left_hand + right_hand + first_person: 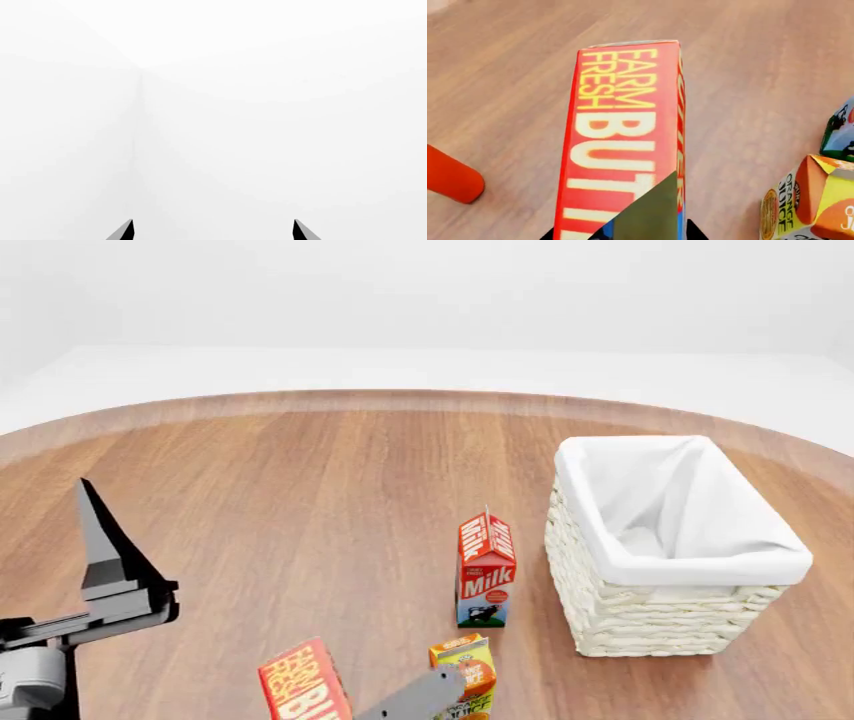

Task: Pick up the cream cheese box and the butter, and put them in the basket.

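The butter [624,145] is gripped between the closed right gripper [647,220] jaws, raised. The basket [667,625] lies off beside it; carriage there is called for next.

table [294,490]: smooth wood (matt); basket [641,615]: rough weave, cloth lining; butter [620,140]: glossy printed card

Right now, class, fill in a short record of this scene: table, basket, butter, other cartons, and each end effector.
table: round wooden top
basket: cream woven, white cloth lining, nothing visible inside
butter: red box, held up off the table, not in the basket
milk carton: upright beside the basket
orange juice carton: near the butter
left end effector: open, holding nothing
right end effector: holding the butter
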